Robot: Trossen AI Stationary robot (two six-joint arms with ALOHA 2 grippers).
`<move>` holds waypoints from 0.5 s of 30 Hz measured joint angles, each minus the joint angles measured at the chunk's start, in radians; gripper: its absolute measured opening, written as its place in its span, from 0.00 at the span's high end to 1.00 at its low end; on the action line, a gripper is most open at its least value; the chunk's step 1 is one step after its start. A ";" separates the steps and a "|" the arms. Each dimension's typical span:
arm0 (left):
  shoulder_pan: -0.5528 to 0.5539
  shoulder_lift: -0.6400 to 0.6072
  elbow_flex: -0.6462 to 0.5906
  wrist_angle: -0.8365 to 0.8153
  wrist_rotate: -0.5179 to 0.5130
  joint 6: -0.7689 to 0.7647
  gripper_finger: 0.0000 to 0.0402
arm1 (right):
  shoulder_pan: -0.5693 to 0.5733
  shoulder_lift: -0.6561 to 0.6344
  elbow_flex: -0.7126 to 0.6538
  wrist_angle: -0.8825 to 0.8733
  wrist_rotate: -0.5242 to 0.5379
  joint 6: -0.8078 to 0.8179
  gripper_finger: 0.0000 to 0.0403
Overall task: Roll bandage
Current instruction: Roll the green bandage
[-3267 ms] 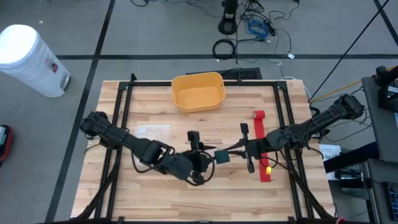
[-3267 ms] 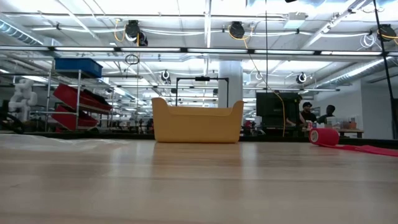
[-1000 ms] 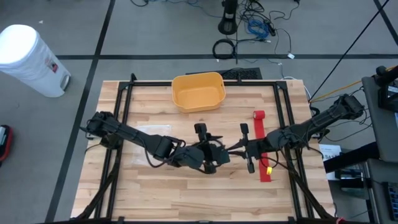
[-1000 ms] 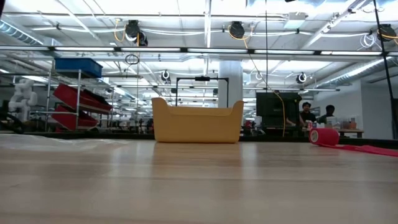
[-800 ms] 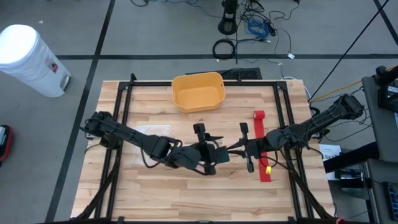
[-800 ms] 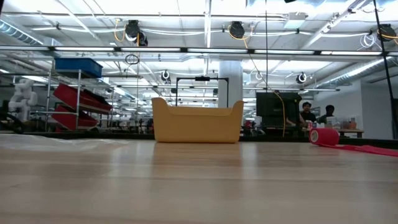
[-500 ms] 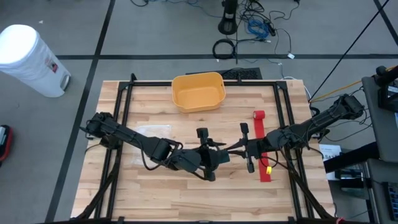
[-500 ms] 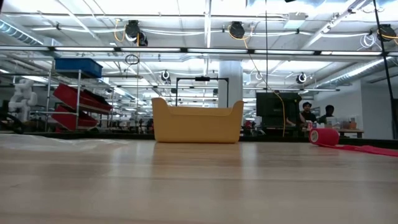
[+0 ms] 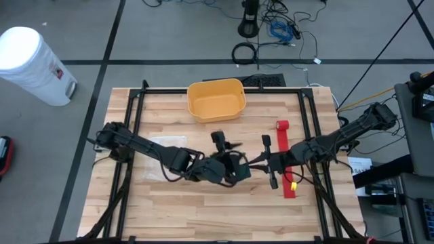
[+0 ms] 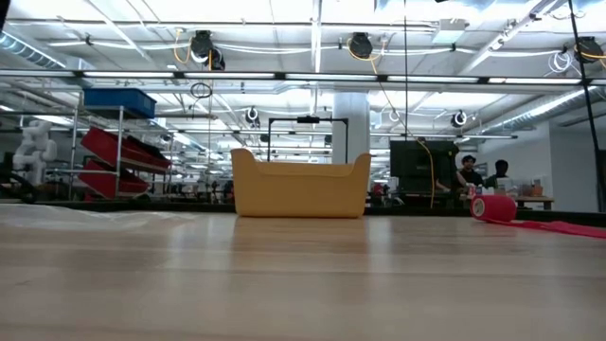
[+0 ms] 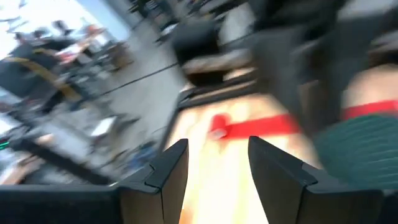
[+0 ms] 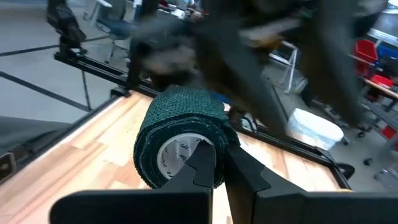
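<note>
Green bandage roll (image 12: 180, 140) looks wound, pinched in the closed right gripper (image 12: 214, 163) mid-frame; left gripper (image 11: 214, 165) open, empty; red bandage (image 9: 285, 160) at right lies unrolled.

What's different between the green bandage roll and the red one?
The green bandage roll is dark green and wound up tight, while the red bandage is red with a long strip lying unrolled on the table. The green one is gripped in the right pincer, held up; the red one lies free on the wood. Both are rolls of bandage.

Left end effector (image 9: 234, 166) fingers apart mid-table, right end effector (image 9: 249, 165) clamped, tips nearly meeting
</note>
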 joint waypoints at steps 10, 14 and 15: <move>-0.029 -0.100 0.000 -0.412 -0.103 -0.213 0.57 | -0.001 0.000 0.000 -0.003 0.003 0.000 0.97; -0.050 -0.160 -0.018 -0.581 -0.076 -0.334 0.57 | -0.001 0.000 0.000 -0.004 0.003 0.001 0.97; -0.058 -0.180 -0.032 -0.607 -0.070 -0.362 0.57 | -0.001 0.000 0.000 -0.004 0.004 0.003 0.97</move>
